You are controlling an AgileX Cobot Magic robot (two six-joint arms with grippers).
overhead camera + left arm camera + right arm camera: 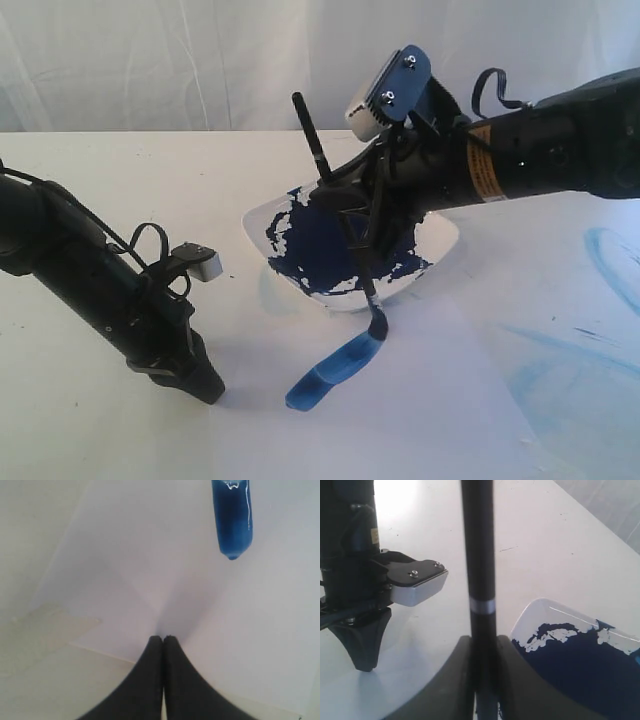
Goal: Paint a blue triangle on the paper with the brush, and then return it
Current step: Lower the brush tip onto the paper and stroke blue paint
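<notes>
A shallow white dish (256, 225) sits on the white table (120, 170). 1 dark navy paint pool (310, 250), broken by bare white patches, covers most of its inside. Faint pale-blue smears (610, 255) mark the table's right side. A white curtain (150, 60) hangs behind.

White draped curtain (150, 60) across the whole back, hanging in soft vertical folds. Below it, a white table (80, 420) filling the rest of the view. Faint pale-blue smears (600, 255) toward its right side. Beige patch (50, 630) on the surface in the left wrist view. Soft, even light, with short shadows. Bright glare (405, 500) on the tabletop in the right wrist view.
</notes>
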